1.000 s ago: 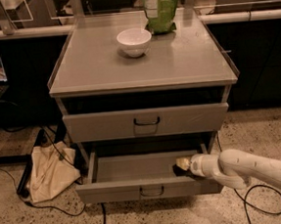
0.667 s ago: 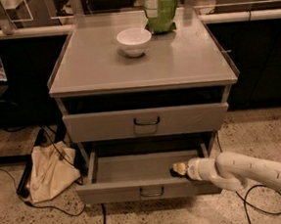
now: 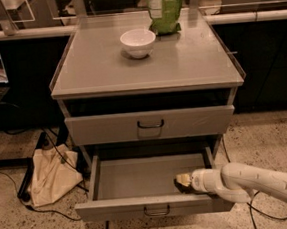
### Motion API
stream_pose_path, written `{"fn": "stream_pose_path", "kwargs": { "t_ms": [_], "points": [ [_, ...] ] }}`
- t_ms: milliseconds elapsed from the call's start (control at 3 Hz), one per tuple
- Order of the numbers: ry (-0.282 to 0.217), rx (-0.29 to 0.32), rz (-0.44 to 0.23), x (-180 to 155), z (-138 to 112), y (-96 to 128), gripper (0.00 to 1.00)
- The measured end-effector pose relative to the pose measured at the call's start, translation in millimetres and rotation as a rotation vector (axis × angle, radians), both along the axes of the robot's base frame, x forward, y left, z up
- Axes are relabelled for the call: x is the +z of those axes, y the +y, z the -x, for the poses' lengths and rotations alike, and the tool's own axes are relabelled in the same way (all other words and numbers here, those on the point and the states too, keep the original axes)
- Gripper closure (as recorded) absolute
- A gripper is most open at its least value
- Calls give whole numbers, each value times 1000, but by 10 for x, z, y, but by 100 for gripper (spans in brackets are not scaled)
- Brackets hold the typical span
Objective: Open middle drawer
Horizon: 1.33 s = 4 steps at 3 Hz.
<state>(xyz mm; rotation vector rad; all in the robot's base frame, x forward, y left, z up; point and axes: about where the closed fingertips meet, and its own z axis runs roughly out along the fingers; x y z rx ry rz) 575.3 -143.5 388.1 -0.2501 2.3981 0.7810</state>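
The middle drawer (image 3: pixel 139 179) of the grey metal cabinet already stands well out from the carcass. Its bare floor is open to view and its front panel, with the small dark loop handle (image 3: pixel 157 211), sits low in the view. The shut drawer above it (image 3: pixel 104 129) lies flush with the frame. The gripper (image 3: pixel 182 182) is at the end of the white arm (image 3: pixel 250 182), which reaches in from the right. It sits inside the open drawer at its front right corner, just behind the front panel and to the right of the handle. Whether it is spread or closed cannot be told from this angle, and nothing shows it gripping anything. On the cabinet's top surface (image 3: pixel 194 64) a white bowl (image 3: pixel 137 42) stands near a green bag (image 3: pixel 164 6), both well away from the work. A beige cloth bag (image 3: pixel 51 175) and cables lie on the floor to the left. The opening itself looks essentially done. What seems left is to clear the arm, which calls for lifting the gripper up over the front panel without nudging the drawer back in.
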Motion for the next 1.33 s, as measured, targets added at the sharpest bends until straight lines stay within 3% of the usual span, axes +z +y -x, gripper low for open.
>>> {"fn": "stream_pose_path", "kwargs": {
  "t_ms": [667, 1000, 1333],
  "points": [
    [-52, -36, -58, 58, 238, -61, 100],
    [-127, -66, -53, 328, 294, -148, 100],
    [-294, -93, 3, 865, 432, -275, 100]
  ]
}}
